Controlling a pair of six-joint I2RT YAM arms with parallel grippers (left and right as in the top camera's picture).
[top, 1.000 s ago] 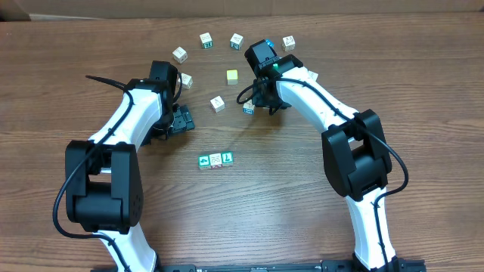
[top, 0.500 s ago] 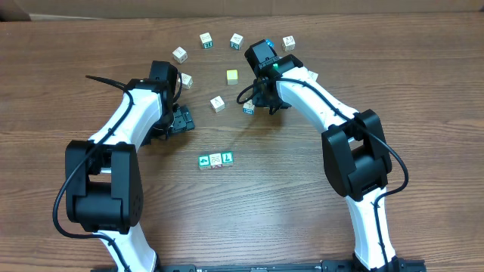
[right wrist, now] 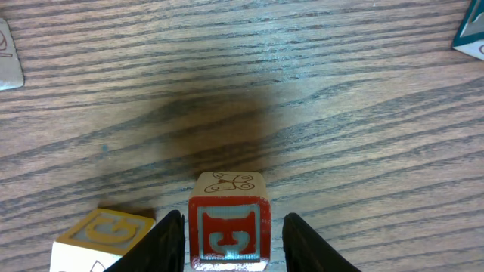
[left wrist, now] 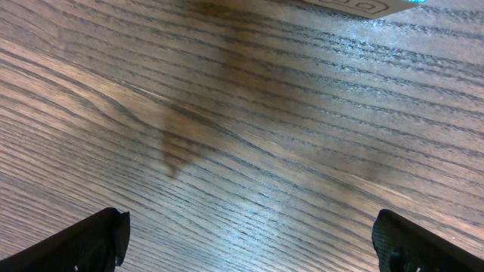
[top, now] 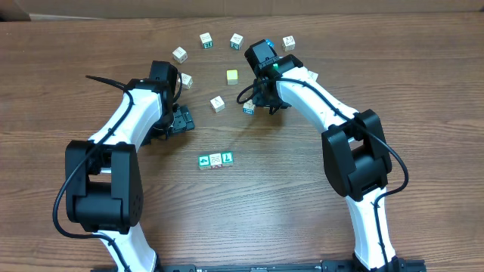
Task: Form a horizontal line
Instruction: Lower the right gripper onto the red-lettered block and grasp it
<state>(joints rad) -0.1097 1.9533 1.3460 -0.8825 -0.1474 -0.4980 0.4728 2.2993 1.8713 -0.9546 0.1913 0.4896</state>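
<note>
row [top: 215, 159]: three cubes touching side by side near table centre, running 9 to 3 o'clock with a slight tilt up at the 3 o'clock end
row order: green cube with white mark [top: 203, 161], white cube [top: 215, 159], green L cube [top: 228, 157]
red-faced cube [right wrist: 229, 227]: apart from the row, at about 1 o'clock from it in the overhead view; red frame and letter face the right wrist camera, a line drawing on the face above
right gripper [right wrist: 233, 245]: about half open, one finger on each side of the red-faced cube, a thin gap showing at each side, not clamped on it
yellow-lettered cube [right wrist: 106, 234]: just beside the red-faced cube at its 9 o'clock in the right wrist view
left gripper [left wrist: 249, 245]: spread fully wide, nothing between the fingers, bare wood below; at 10 o'clock from the row in the overhead view
plain yellow cube [top: 232, 76]: at 12 o'clock from the row, well apart
loose cubes [top: 206, 39]: scattered in an arc along the far side
table [top: 423, 91]: brown wood grain
</note>
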